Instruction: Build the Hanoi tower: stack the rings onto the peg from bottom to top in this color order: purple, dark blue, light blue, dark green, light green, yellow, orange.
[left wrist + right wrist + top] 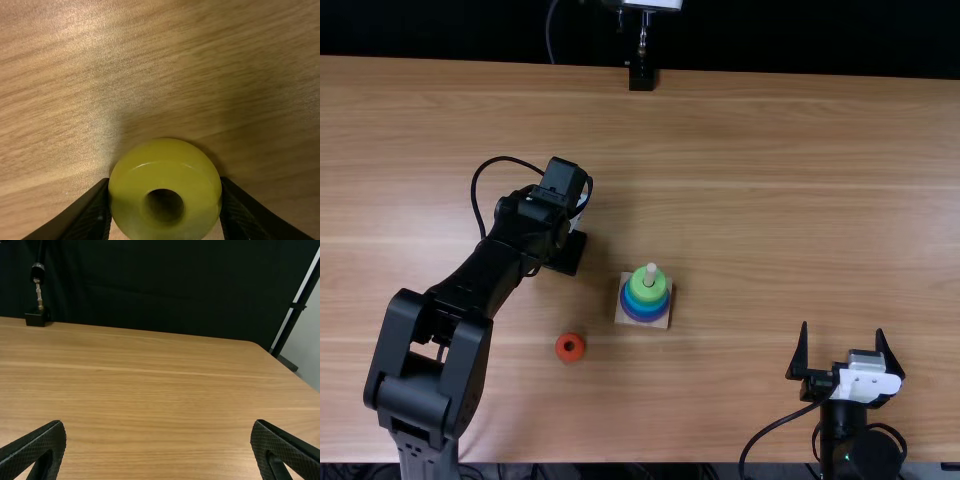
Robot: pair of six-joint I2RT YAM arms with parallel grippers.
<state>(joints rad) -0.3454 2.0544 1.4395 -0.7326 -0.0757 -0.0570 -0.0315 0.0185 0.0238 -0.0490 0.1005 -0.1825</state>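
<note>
In the top view my left gripper point(568, 253) is low at the table, left of and slightly beyond the peg's base. The left wrist view has the yellow ring point(192, 172) squeezed between that gripper's fingers point(164, 200). On a square wooden base point(622, 316) rings surround the upright peg point(651, 270): purple, dark blue and light blue low down, a light green ring point(648, 292) highest. An orange ring point(570, 347) lies flat nearer the front edge. My right gripper point(841, 330) is open and unloaded at the front right; its fingers point(159, 432) stand wide apart in the right wrist view.
A black stand foot point(642, 78) rests at the table's far edge, also seen as a dark block point(37, 318) in the right wrist view. Dark cloth point(165, 285) hangs behind the table. A cable loops beside the left arm.
</note>
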